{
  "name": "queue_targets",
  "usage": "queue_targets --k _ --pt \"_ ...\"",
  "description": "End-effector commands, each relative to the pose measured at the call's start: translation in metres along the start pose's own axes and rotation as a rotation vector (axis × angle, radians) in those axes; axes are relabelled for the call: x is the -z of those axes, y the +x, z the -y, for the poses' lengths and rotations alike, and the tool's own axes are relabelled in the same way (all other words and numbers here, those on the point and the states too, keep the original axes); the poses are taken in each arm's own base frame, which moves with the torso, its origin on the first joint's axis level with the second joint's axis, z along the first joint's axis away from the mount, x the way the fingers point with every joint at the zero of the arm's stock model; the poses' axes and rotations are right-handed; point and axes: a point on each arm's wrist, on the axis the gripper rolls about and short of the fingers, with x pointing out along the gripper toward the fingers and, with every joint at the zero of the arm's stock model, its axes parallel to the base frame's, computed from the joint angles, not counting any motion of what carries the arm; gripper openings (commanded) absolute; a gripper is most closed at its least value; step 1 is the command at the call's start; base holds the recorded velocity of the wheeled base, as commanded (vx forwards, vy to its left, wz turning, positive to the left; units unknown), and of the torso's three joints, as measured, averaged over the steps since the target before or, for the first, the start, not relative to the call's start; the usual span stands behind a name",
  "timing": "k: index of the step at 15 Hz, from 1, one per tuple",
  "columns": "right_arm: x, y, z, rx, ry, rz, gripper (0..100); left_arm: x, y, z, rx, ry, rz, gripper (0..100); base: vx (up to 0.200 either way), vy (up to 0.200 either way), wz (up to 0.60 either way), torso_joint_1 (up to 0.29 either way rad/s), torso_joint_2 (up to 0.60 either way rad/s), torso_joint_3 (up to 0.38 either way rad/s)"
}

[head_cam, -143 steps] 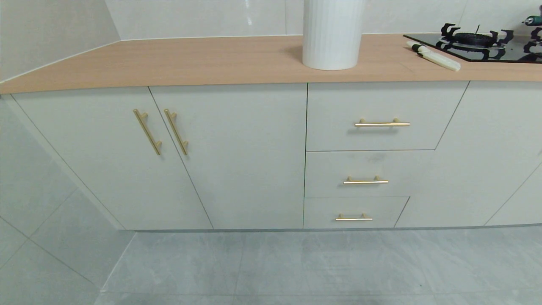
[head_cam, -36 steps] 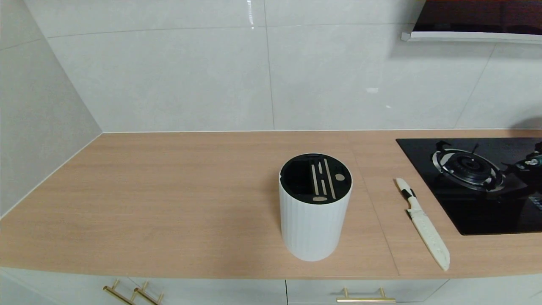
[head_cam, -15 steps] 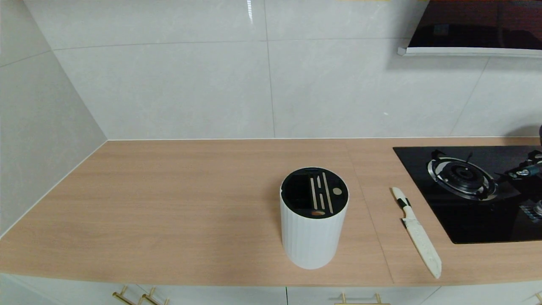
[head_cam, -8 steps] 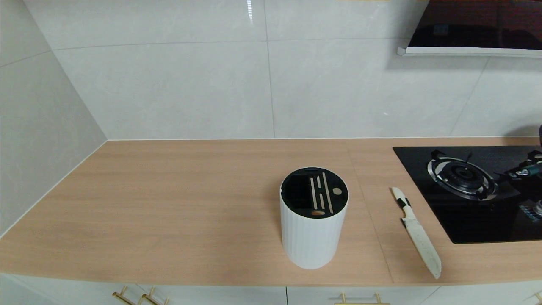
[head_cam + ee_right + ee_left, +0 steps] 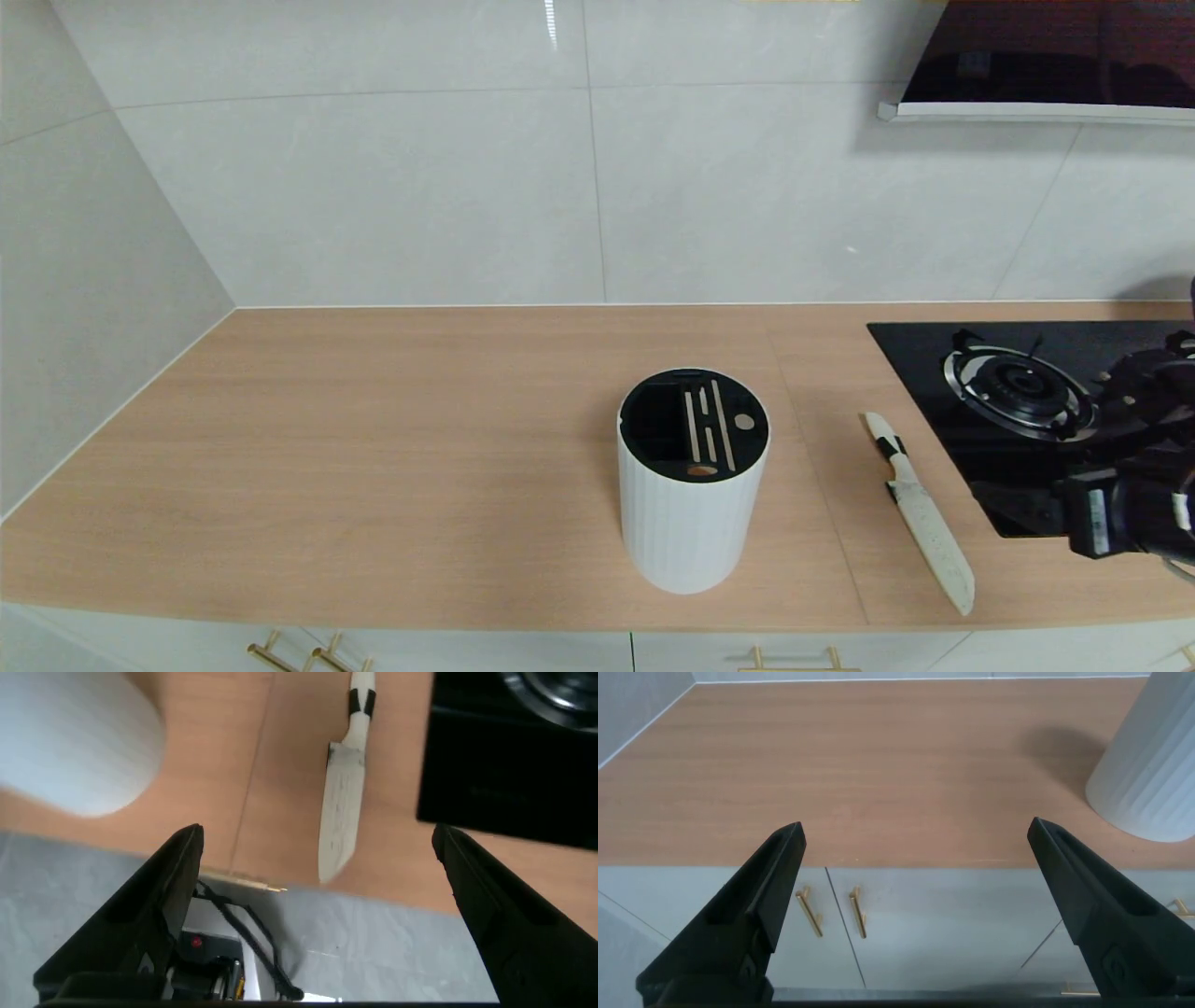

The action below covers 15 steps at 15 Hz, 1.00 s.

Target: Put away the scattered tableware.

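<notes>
Wood-grain worktop (image 5: 420,467) carries a white, ribbed, cylinder-shaped knife holder (image 5: 691,504) standing upright. Well apart from it on the right lies the knife (image 5: 920,518), flat between the holder and the glossy black glass hob (image 5: 943,373) and touching neither. Its blade is cream and speckled, its handle pale with a black band, and its tip points at the worktop's front edge.

From the head camera I get the holder's flat black top with its narrow slots and one square well. The left wrist camera gives me its fluted wall from the side, plus thin gold bar handles (image 5: 810,912) on the cupboard doors under the edge. My left claw (image 5: 915,831) is spread wide, off the front edge and gripping nothing. The right wrist camera looks down at a slant on the knife, and my right claw (image 5: 316,835) is spread wide above the blade, holding nothing.
</notes>
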Motion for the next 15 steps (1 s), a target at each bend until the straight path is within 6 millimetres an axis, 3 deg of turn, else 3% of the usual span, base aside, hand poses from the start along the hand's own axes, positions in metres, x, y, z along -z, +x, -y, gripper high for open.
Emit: queue_targets --k 1,8,15 --pt "0.004 0.074 0.0 0.01 -0.004 -0.106 100 0.0 0.0 0.0 -0.001 0.0 -0.001 100 0.0 0.0 0.0 0.0 0.0 0.0" --pt "0.04 0.157 0.003 0.023 0.004 -0.185 100 0.0 0.0 0.0 -0.001 0.0 -0.001 100 0.0 0.0 0.0 0.0 0.0 0.0" --pt "0.052 0.18 0.019 0.074 0.031 -0.145 100 0.0 0.0 0.0 -0.001 0.0 -0.001 100 0.0 0.0 0.0 0.0 0.0 0.0"
